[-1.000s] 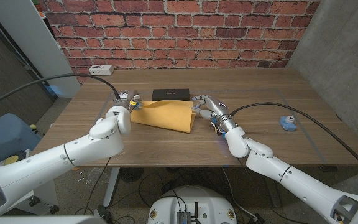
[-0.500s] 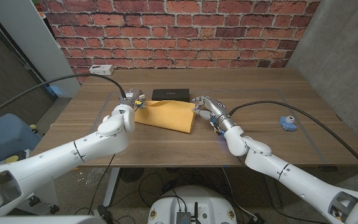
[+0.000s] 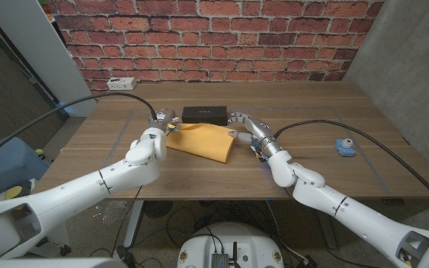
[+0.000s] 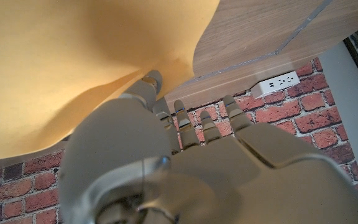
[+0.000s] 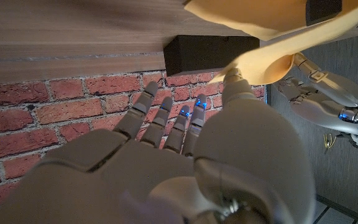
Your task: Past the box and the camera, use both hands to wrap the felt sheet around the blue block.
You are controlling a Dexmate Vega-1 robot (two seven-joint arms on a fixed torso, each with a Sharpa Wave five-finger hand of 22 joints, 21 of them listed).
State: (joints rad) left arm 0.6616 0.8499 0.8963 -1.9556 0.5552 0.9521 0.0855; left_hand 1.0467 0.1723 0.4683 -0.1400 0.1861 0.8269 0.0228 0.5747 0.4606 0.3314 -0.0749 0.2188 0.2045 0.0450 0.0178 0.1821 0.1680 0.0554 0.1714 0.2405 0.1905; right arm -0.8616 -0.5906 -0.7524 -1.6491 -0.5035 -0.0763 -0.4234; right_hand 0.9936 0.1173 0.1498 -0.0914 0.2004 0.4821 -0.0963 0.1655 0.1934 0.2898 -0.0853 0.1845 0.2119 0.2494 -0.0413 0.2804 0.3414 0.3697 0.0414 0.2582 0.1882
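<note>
Wrapping is barely under way: the mustard-yellow felt sheet lies mid-table, near side of the flat black box. Left hand pinches its left edge, right hand opens at its right. Blue block can't be made out.

Far left on my wooden table sits a white power strip; behind stands a brick wall.

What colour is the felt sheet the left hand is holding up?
Mustard yellow, plain with no pattern. The felt sheet shows best in the head view.
</note>
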